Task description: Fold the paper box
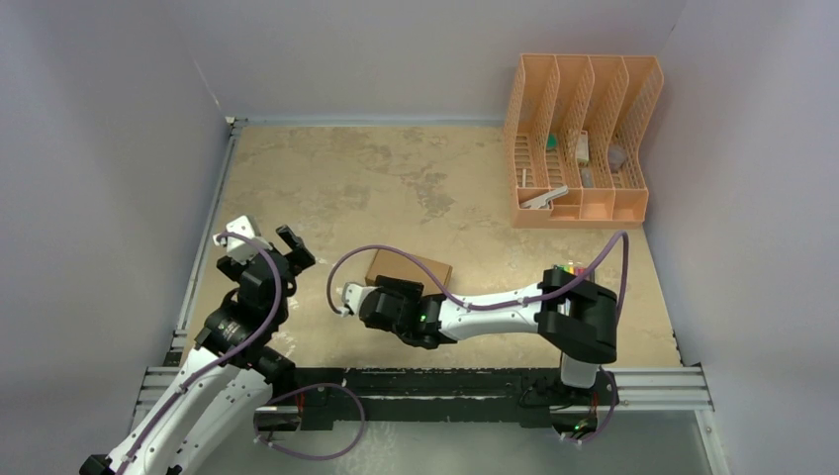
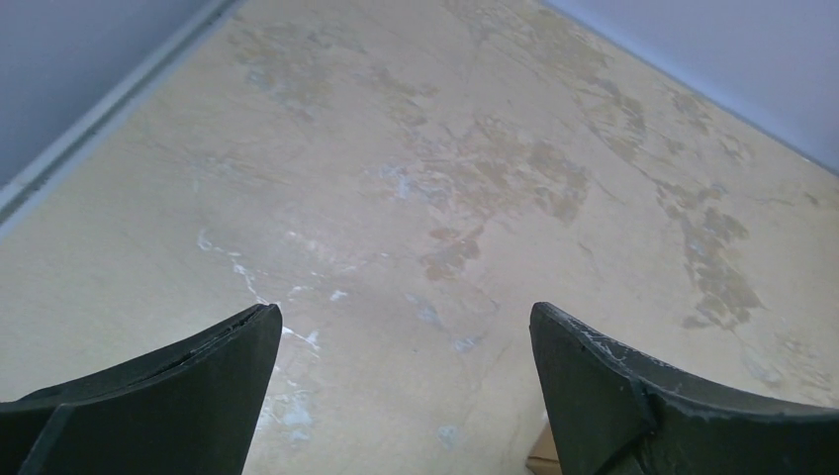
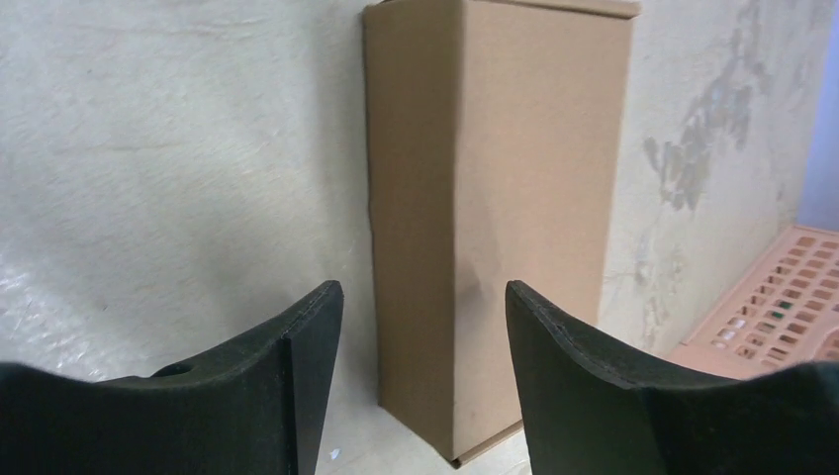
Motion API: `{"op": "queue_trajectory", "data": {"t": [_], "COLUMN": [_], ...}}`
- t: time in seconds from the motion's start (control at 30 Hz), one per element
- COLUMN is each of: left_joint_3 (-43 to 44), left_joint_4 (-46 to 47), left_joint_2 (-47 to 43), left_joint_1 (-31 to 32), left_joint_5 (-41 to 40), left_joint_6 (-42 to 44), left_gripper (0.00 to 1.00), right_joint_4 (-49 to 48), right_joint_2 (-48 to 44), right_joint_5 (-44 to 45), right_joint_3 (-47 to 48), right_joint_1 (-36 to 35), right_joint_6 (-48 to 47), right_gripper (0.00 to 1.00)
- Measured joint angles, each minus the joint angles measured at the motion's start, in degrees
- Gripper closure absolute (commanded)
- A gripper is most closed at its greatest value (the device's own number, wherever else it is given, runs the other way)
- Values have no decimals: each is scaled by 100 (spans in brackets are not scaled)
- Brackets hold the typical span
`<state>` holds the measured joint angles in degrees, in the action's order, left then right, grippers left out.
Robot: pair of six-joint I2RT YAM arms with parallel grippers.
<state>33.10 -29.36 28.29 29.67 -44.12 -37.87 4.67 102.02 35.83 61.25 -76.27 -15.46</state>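
The paper box (image 3: 495, 198) lies lengthwise ahead of the parted right end effector (image 3: 420, 297); left end effector (image 2: 406, 322) parted.

Brown paper box (image 3: 495, 198), orange rack (image 1: 594, 210)

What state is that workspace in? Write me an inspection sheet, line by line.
Surface: table top, beige, mottled with darker stains.
Job's things: paper box, folded into a brown carton, lying on the table ahead of the right gripper.
Clutter: orange file rack at the far right, with small items inside, too small to name.
Grippers: left gripper wide open, only table between its fingers; right gripper open, box beyond its fingers, not clamped.
Cables: purple cables looped along both arms.
Surroundings: plain grey walls; metal rail at the near edge.
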Motion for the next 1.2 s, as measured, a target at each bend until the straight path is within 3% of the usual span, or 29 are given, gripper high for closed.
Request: {"op": "queue_trajectory", "data": {"t": [0.27, 0.33, 0.5, 0.77, 1.2], "left_joint_3": [0, 0, -57, -188, -302], "left_joint_4": [24, 76, 459, 1220, 2037], "left_joint_2": [44, 81, 256, 1021, 887], "left_joint_1": [0, -2, -125, -1296, -1504], "left_joint_5": [-485, -605, -756, -297, 127], "left_joint_6": [267, 286, 341, 474, 1333], "left_gripper": [0, 0, 0, 0, 0], "right_joint_4": [365, 352, 195, -531, -903], "right_joint_2": [-9, -39, -278, -1309, -3357], "right_joint_5": [-599, -811, -1276, -1316, -767], "right_joint_3": [232, 308, 387, -136, -1818], "right_joint_1": [118, 319, 1456, 3377, 5143], "right_joint_6": [221, 339, 743, 1276, 2212], "right_gripper": [22, 2, 1, 1, 1]}}
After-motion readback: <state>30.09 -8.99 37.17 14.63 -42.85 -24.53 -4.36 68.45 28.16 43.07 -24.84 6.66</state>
